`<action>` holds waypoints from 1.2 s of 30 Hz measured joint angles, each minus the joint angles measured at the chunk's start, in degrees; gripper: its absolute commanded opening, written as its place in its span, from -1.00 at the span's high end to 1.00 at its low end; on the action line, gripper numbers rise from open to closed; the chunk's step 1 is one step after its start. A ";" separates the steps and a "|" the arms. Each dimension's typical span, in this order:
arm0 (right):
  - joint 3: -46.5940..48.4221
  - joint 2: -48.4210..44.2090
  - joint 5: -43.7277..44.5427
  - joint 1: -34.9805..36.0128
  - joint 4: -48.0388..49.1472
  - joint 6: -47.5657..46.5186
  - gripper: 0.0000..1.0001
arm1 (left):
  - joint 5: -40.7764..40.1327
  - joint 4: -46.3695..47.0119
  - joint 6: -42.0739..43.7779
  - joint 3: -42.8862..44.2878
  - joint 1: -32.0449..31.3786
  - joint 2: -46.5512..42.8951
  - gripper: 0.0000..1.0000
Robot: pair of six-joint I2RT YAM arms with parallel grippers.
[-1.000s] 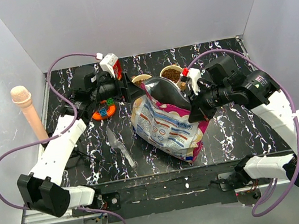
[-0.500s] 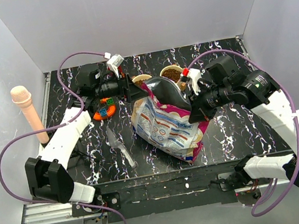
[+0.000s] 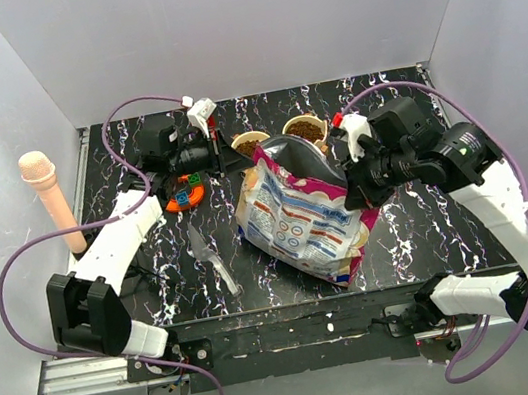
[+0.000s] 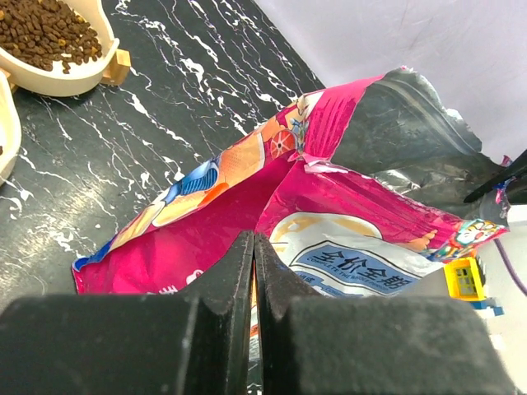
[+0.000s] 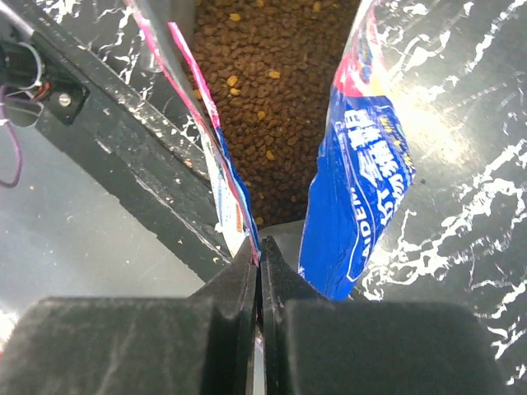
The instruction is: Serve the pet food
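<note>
The pet food bag (image 3: 299,222) lies on the black marbled table with its open mouth facing the back. My left gripper (image 3: 233,154) is at the mouth's left corner. In the left wrist view it (image 4: 254,239) is shut, with a sliver of the magenta bag (image 4: 214,239) between the pads. My right gripper (image 3: 353,193) holds the mouth's right side. Seen from the right wrist, it (image 5: 259,243) pinches the pink-and-white rim, and brown kibble (image 5: 272,74) shows inside beside a blue panel (image 5: 362,148). Two cream bowls (image 3: 250,141) (image 3: 305,130) behind the bag hold kibble, one also in the left wrist view (image 4: 74,82).
An orange toy with colourful blocks (image 3: 185,192) sits left of the bag. A clear plastic piece (image 3: 211,257) lies near the front left. A beige post (image 3: 49,198) stands at the left wall. A yellow block (image 4: 464,277) shows beyond the bag.
My left gripper has closed at the bag's left corner. The bag's mouth and my right gripper have shifted slightly to the right.
</note>
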 measured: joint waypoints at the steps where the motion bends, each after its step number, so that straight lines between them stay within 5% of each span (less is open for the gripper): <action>1: 0.42 0.02 1.09 0.00 -0.63 0.52 0.53 | -0.52 0.00 -0.74 -0.02 -0.11 -0.22 1.00; 7: 9.81 0.11 2.71 -0.07 -5.51 2.97 -0.57 | -1.44 -0.11 -3.69 -1.40 -0.42 -1.57 1.00; 16: 15.98 0.07 3.10 -0.07 -5.75 1.99 -0.77 | -2.45 -0.39 -7.04 -1.40 -0.42 -1.62 1.00; 24: 0.02 -3.52 1.44 -1.33 0.74 -0.22 -0.71 | -3.54 -0.90 -8.68 -2.05 -0.42 -2.51 1.00; 28: -4.33 -4.94 1.01 -1.46 3.06 -1.79 -0.41 | -3.30 -1.62 -8.57 -2.08 -0.42 -2.97 0.97; 32: -6.10 -6.03 0.66 -1.60 5.05 -2.80 0.02 | -1.51 -2.67 -7.04 -1.95 -0.42 -2.97 0.38; 36: -6.10 -6.08 -0.63 -1.60 5.35 -3.06 0.18 | -0.48 -5.38 -2.89 -0.33 -0.42 -2.97 -0.12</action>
